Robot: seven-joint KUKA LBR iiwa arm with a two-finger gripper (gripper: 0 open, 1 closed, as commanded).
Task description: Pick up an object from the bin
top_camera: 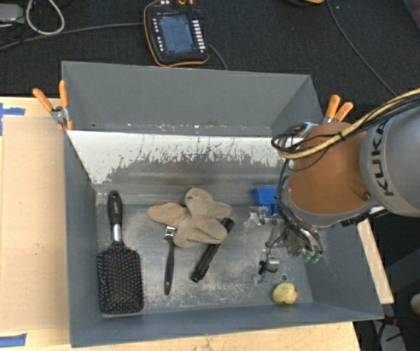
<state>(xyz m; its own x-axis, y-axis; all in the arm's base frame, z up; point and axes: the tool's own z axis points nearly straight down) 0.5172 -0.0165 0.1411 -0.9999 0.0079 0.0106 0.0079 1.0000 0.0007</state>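
Observation:
My gripper hangs low over the bin's right part, above bare floor. A small yellowish lump lies just below and right of it, near the front right corner, apart from the gripper. A blue block sits behind the gripper, partly hidden by the arm's cover. A black pen-like stick lies to the gripper's left, its upper end against a beige cloth. Nothing shows in the gripper.
A thin black tool with a silver band lies left of the stick. A black hairbrush rests along the left wall, bristle head toward the front. The arm's orange cover and cables overhang the right wall.

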